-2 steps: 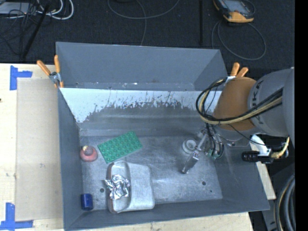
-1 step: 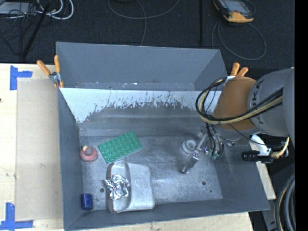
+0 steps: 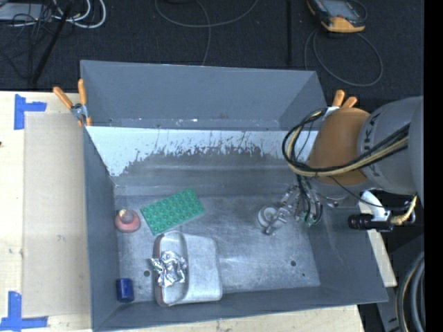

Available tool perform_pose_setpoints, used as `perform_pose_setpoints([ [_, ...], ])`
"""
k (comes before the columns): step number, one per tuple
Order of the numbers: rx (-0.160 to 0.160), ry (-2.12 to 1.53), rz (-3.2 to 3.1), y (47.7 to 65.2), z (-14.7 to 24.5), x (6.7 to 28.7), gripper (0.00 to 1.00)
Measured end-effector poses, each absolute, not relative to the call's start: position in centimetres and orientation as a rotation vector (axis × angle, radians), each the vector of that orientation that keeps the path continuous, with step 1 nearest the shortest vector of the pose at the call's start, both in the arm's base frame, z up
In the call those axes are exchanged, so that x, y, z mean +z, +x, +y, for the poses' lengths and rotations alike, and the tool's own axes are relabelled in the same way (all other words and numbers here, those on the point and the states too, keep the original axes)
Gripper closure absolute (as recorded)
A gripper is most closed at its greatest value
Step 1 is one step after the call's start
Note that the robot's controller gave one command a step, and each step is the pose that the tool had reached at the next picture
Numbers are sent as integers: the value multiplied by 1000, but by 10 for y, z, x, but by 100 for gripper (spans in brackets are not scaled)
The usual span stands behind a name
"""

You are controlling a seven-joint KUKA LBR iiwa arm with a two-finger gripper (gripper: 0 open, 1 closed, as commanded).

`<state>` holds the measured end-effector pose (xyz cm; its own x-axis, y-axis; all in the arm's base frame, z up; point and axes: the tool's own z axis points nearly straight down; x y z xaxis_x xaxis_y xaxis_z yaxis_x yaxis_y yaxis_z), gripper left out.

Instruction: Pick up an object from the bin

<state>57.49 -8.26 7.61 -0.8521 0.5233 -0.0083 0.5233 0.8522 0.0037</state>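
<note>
My gripper [image 3: 275,217] hangs low over the bin floor, right of the middle. No loose thing lies directly beside it. The nearest thing is a green studded building plate [image 3: 172,211], lying flat and slanted well to the gripper's left. A grey metal dish [image 3: 197,272] sits at the front left with a crumpled ball of silver foil [image 3: 169,268] in it.
A small pink round knob [image 3: 127,220] rests at the left wall beside the green plate. A little blue cylinder [image 3: 124,290] stands in the front left corner. The arm with its orange cover and looped cables comes in over the right rim.
</note>
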Motion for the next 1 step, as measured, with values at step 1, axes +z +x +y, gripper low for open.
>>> perform_pose_setpoints([
  [1,1,845,3018,577,-83,164,100],
])
